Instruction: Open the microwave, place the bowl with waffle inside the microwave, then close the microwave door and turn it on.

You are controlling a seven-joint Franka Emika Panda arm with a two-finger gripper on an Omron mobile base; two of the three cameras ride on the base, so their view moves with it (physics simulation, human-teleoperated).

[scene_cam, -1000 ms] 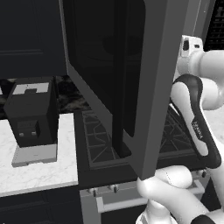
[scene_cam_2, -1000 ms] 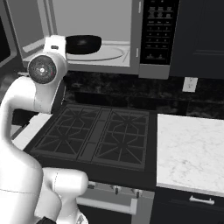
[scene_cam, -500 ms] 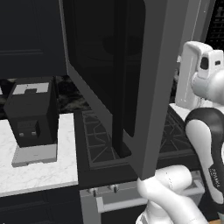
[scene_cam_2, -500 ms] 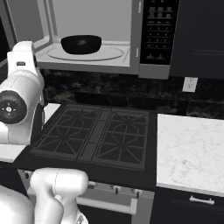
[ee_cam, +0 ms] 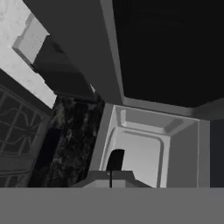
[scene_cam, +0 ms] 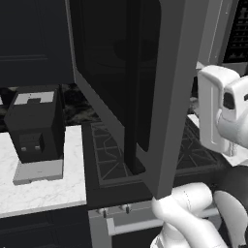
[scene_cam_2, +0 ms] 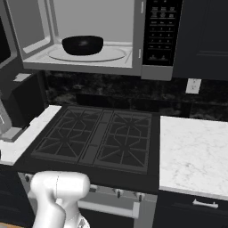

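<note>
Nearby, coffee machine [scene_cam: 34, 128] beside stove [scene_cam_2: 98, 138], under open microwave door [scene_cam: 140, 92].

We see the bowl with waffle [scene_cam_2: 83, 45] inside the microwave [scene_cam_2: 149, 40], above the stove [scene_cam_2: 95, 139]. The microwave door [scene_cam: 140, 82] stands swung out left, the coffee machine [scene_cam: 35, 127] on the counter [scene_cam: 38, 191] beyond it.

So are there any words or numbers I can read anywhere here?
None can be read.
Keypad on the microwave: rows of tiny light marks, too small and blurred to read.
Coffee machine: no lettering visible.
</note>
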